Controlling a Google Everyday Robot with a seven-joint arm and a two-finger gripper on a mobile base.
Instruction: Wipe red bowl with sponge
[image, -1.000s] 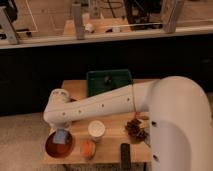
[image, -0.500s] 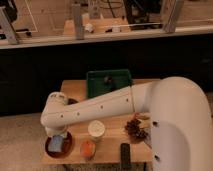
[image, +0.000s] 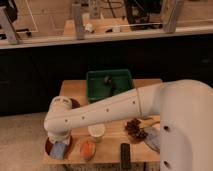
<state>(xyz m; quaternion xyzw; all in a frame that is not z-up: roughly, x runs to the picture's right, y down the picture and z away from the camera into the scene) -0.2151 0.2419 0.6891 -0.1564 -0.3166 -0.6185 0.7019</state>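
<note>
The robot's hand (image: 59, 141) is above the red bowl (image: 48, 146) at the front-left corner of the counter (image: 107, 149), with the light blue sponge (image: 59, 150) hanging from the gripper, white cup (image: 96, 131) just beside.

Saw my arm (image: 115, 106) stretched leftward from big white shoulder shell (image: 187, 125) at right, sloping slightly down across view. Rounded wrist housing (image: 60, 119) sat at arm's far left end, turned downward. Gripper (image: 59, 142) hung directly beneath wrist housing, pointing straight down, low in left corner of view, mostly hidden from my camera.
</note>
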